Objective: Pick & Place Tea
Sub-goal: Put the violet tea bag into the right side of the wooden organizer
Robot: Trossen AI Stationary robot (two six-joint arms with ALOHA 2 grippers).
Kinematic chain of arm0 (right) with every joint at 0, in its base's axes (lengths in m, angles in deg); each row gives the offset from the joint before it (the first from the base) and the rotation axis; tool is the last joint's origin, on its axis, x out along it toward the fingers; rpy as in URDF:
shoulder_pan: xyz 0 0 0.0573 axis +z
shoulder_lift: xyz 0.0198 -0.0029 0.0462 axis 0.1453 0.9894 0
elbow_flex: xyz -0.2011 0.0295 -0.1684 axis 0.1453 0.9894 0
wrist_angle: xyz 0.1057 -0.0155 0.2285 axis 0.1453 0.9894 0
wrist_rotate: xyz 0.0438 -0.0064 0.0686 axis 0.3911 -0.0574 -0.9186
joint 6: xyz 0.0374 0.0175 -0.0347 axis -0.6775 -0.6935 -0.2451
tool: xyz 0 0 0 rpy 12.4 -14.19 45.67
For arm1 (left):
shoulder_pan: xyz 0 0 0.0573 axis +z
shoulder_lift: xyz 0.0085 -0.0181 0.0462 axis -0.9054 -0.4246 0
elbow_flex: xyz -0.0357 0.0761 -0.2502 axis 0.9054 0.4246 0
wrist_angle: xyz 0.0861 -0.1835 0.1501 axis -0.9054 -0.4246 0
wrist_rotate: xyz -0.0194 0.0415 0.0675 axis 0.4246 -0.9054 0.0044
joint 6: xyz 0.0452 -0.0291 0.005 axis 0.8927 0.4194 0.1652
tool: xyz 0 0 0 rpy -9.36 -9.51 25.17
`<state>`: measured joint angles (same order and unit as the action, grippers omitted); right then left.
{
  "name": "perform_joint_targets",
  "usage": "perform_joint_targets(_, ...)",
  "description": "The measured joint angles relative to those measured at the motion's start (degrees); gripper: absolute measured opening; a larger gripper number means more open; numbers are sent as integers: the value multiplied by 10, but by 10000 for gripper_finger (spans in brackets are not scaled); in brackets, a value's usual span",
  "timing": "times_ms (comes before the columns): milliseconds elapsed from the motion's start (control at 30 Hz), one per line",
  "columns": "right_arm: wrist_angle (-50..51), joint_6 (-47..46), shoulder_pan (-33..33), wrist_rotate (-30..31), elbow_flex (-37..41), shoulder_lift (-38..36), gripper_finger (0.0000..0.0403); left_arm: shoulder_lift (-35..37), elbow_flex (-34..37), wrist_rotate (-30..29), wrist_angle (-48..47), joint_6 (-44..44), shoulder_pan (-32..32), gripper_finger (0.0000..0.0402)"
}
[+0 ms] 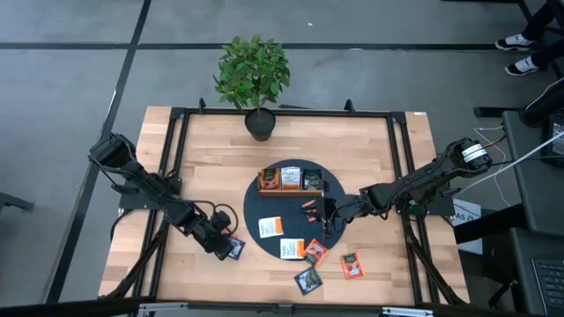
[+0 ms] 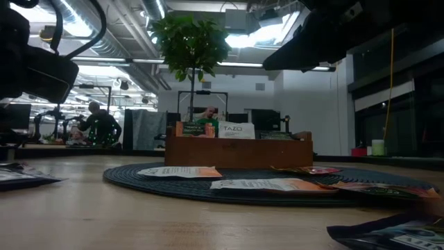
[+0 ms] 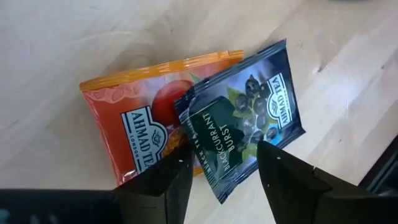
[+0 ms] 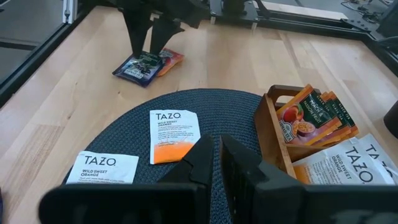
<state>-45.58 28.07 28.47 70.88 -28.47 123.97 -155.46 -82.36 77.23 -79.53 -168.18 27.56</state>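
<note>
The dark round mat (image 1: 264,211) is lying in the middle of the bench (image 1: 211,141) and serves as the landmark here. On its far part the wooden tray (image 1: 290,188) is standing, holding upright sachets: orange ones (image 4: 314,112) in one end compartment and white ones (image 4: 348,163) in the next.

Off the mat's near-left edge, on the bare bench, the left gripper (image 1: 231,246) is hanging low over two overlapping sachets. In the left wrist view its fingers (image 3: 163,182) are standing wide apart, one on each side of the blackcurrant sachet (image 3: 239,121), which is lying partly on top of an orange sachet (image 3: 134,118). Whether the fingertips are touching the packet cannot be told; nothing is being lifted.

The right gripper (image 1: 327,217) is hovering over the mat's right part, just in front of the tray, with its fingers (image 4: 205,155) drawn narrowly together and holding nothing.

Two white-and-orange sachets are lying flat on the mat's near part: one (image 1: 270,227) toward the left gripper and one (image 1: 292,248) at the near edge. An orange sachet (image 1: 316,253) is overlapping the mat's near-right edge. Beyond that edge, on the bench, a dark sachet (image 1: 308,280) and another orange sachet (image 1: 352,264) are lying apart.

A potted plant (image 1: 254,75) is standing at the bench edge beyond the mat's far side.
</note>
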Motion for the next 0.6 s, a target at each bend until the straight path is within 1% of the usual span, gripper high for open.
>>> perform_joint_targets(100,0,0,0,0,0,0,33,0,1,4,10,18,0,169)
perform_joint_targets(300,0,0,0,0,0,0,33,0,1,11,4,21,0,154)
perform_joint_targets(500,0,0,0,0,0,0,33,0,2,11,0,35,0,112)
perform_joint_targets(600,0,0,0,0,0,0,33,-1,2,13,-1,68,0,82)
